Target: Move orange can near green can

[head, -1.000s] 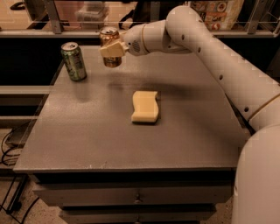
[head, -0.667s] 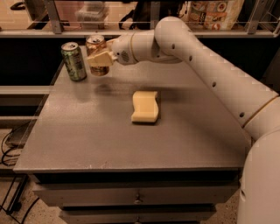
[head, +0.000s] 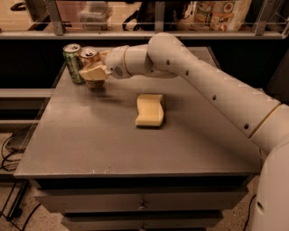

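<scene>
The green can (head: pixel 72 63) stands upright at the table's far left corner. The orange can (head: pixel 89 57) is right beside it on its right, almost touching; its silver top, upper body and base show. My gripper (head: pixel 93 72) is opening around the orange can, its pale fingers (head: pixel 91 73) around the can's middle and hiding part of the body. The can's base sits at or just above the table top; I cannot tell which. The arm reaches in from the right.
A pale yellow sponge (head: pixel 150 109) lies flat near the middle of the grey table (head: pixel 90 144). A railing and shelf with packaged goods (head: pixel 221 13) run behind the far edge. Drawers sit below the front edge.
My gripper has carried the orange can leftward across the far side of the table, from the middle back to right beside the green can. The sponge has not moved.
</scene>
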Tool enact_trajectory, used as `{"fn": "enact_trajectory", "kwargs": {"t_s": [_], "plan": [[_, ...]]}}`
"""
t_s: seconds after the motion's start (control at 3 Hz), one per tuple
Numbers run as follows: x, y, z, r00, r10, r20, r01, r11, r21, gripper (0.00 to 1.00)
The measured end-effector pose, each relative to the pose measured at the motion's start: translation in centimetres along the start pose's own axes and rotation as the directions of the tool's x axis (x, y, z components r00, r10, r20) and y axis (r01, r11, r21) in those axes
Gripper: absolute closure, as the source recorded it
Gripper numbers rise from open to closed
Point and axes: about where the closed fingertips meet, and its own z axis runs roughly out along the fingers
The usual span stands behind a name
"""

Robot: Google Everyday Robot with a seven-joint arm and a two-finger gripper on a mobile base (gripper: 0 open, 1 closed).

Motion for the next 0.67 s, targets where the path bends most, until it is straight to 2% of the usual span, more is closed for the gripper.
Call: {"fn": "enact_trajectory", "kwargs": {"t_s": [0.67], "plan": [[1.4,-1.4,-0.6,0.998,-0.041,-0.050,0.045,0.9960,0.077,0.12]]}}
